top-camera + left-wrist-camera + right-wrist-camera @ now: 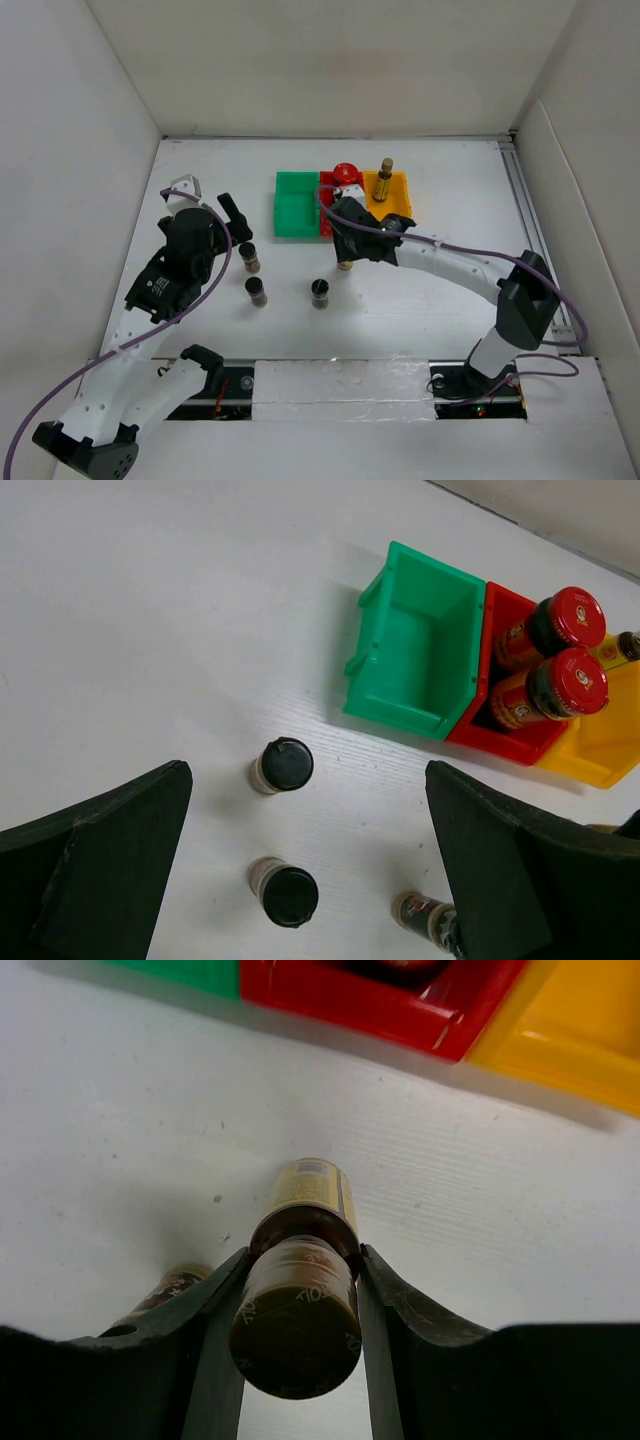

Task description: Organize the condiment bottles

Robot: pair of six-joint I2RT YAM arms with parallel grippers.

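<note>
My right gripper (345, 238) (300, 1260) is shut on a slim yellow-labelled bottle (345, 262) (305, 1200), gripped just below its brown cap, upright in front of the red bin (327, 215). Two red-capped jars (346, 172) (565, 650) stand in the red bin. A second slim yellow bottle (385, 170) stands in the yellow bin (400, 200). Three short black-capped bottles (248, 258) (257, 291) (320, 292) stand on the table; the left wrist view shows them (285, 763) (288, 895) (425, 915). My left gripper (208, 198) (308, 780) is open above them, empty.
The green bin (293, 203) (420, 650) has nothing in it and sits left of the red bin (495, 735). White walls enclose the table on the left, back and right. A short bottle (165, 1290) stands just left of my right fingers.
</note>
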